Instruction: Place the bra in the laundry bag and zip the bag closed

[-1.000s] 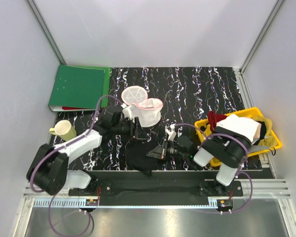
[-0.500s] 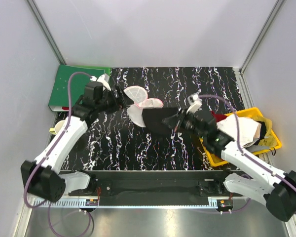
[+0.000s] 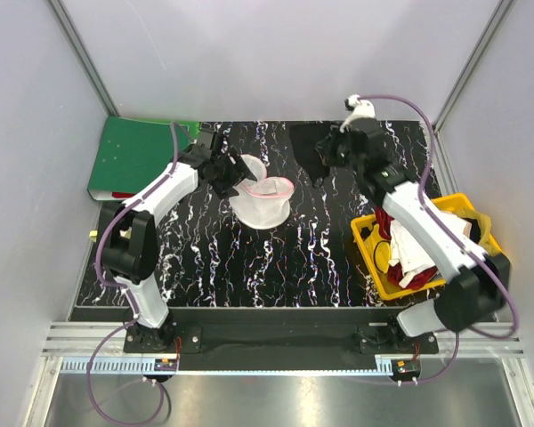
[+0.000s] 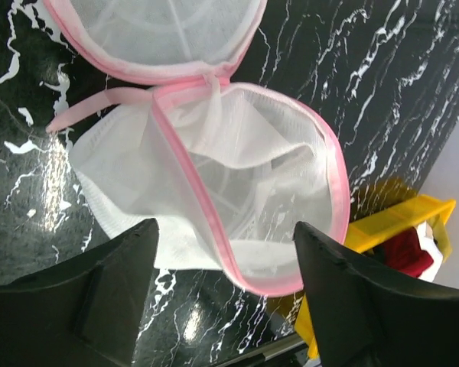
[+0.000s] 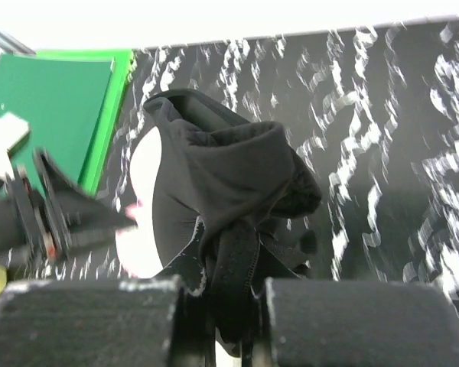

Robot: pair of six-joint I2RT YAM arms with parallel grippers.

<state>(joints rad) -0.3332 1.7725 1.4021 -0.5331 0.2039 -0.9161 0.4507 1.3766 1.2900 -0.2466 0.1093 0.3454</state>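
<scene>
The laundry bag stands mid-table, a white mesh drum with pink rims, its mouth open and its round lid flipped back. My left gripper is at the bag's left by the lid. In the left wrist view it stands open, with the bag just beyond its fingers. Raised over the far part of the table, my right gripper is shut on the black bra. The right wrist view shows the bra bunched and hanging from that gripper, behind and to the right of the bag.
A yellow basket with white and red clothes sits at the right; its corner shows past the bag. A green folder lies at the far left, also visible as the folder. Grey walls close in the table.
My right arm has carried the bra from the near edge up and to the far side of the table. My left arm has swung out to the bag's far left, its jaws wider.
</scene>
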